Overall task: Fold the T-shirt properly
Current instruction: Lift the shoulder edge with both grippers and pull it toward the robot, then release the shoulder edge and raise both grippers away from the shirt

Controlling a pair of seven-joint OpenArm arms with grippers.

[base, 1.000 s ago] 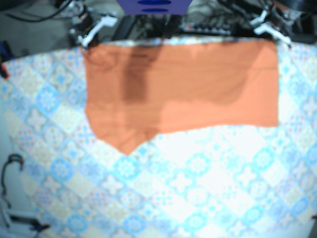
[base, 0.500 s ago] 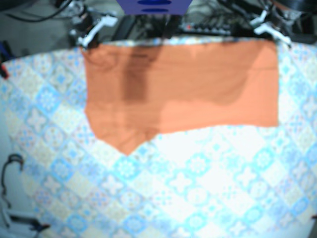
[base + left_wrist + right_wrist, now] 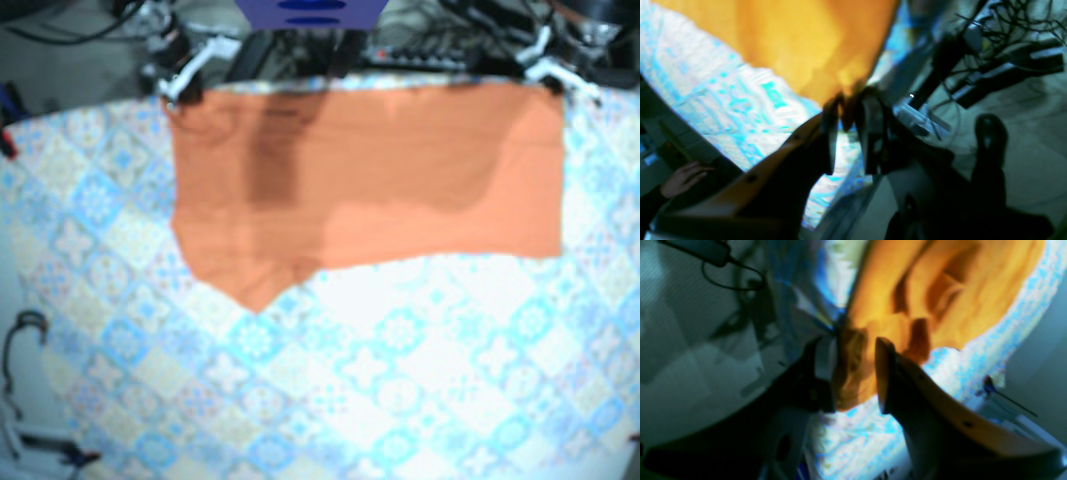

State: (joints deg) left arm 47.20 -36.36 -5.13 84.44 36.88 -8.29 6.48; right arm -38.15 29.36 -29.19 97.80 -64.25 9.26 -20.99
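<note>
The left hand (image 3: 849,106) is nearly closed, pinching a corner of the orange T-shirt (image 3: 380,170) between its fingers. The right hand (image 3: 854,350) stands slightly wider, bunched cloth filling its gap. The T-shirt lies spread flat on the patterned tabletop (image 3: 400,380), with both held corners at the edge nearest the arms

The orange T-shirt (image 3: 370,170) lies spread flat as a wide band across the far part of the table (image 3: 400,380), its top edge running along the table's far edge. Its near edge runs straight for most of its width, then at one end drops to a blunt point reaching toward the table's middle. A darker stripe and a paler patch show where shadow and light fall on it.
</note>
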